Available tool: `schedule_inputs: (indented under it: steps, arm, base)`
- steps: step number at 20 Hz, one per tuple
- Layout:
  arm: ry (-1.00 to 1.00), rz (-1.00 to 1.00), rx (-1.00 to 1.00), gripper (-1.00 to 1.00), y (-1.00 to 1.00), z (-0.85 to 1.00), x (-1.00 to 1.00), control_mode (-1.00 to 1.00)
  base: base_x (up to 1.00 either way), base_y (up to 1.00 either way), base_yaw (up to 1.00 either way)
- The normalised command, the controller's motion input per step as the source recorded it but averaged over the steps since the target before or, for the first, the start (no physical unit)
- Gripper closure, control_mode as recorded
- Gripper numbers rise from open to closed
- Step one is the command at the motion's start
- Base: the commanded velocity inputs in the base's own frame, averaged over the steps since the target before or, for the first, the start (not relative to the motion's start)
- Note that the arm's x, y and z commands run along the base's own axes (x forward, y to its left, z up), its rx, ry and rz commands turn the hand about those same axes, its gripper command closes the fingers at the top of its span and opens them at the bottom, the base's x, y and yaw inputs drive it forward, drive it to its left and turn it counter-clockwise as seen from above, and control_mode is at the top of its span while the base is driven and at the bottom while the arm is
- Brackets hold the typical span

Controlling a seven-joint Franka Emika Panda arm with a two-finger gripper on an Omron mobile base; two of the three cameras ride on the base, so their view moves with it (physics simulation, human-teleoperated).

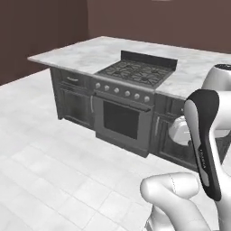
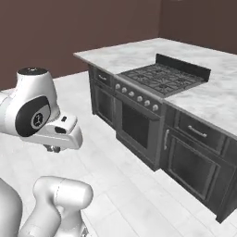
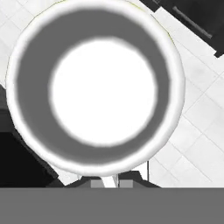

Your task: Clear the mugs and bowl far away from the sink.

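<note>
I've got the mug [image 3: 94, 87] hanging right off the gripper [image 3: 111, 183] in the hand view, its handle pinched between the nearly closed fingertips and its mouth facing straight up at the camera, white floor tiles showing past its edge. In the left base view I can see my own hand low beside the arm, in front of the dark cabinets [image 1: 173, 135] to the right of the oven [image 1: 122, 119], with the marble counter [image 1: 81, 56] higher and farther off. So my judgement is the mug needs lifting up and forward onto that counter.
</note>
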Motion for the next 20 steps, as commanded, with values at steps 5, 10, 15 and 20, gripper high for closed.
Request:
schedule_inputs:
  steps: [5,10,15,20]
  arm:
    - [0.00,0.00,0.00,1.00,0.00,0.00,0.00,1.00]
    - [0.00,0.00,0.00,1.00,0.00,0.00,0.00,1.00]
    - [0.00,0.00,0.00,1.00,0.00,0.00,0.00,1.00]
    - [0.00,0.00,0.00,1.00,0.00,0.00,0.00,1.00]
  base:
    - [0.00,0.00,-1.00]
    - [0.58,0.27,-0.67]
    - [1.00,0.49,-0.22]
    - [1.00,0.29,-0.07]
